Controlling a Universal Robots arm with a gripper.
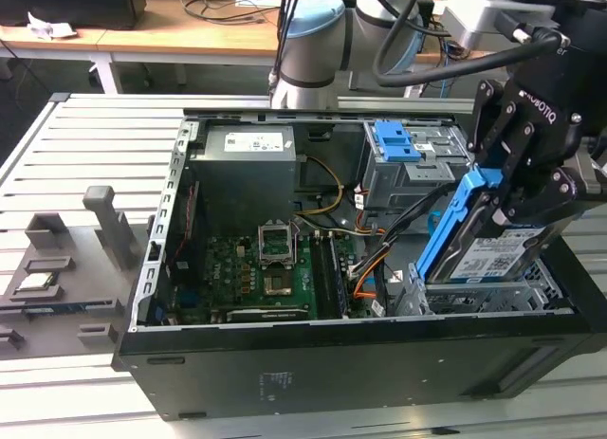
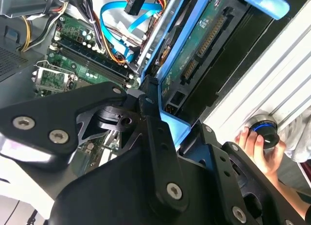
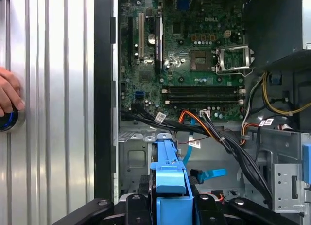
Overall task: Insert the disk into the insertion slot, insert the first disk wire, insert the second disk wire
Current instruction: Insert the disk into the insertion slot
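One disk (image 1: 486, 254) is being gripped, tilted, by the claw (image 1: 501, 191), its lower end being held at the insertion slot (image 1: 493, 299) at the exterior view's right.

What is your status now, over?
Gripper fingers shut on the disk. Disk tilted, lower end at the insertion slot. Black cables close beside it.

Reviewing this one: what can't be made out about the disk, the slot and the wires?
- Lower edge of the disk: exterior view, behind the insertion slot wall; depth unclear.
- Where the gripper grips it: exterior view, covered by its own links.
- Plug of the first disk wire: first wrist view, under black cables.
- A hand: first wrist view, cut by the picture's edge.
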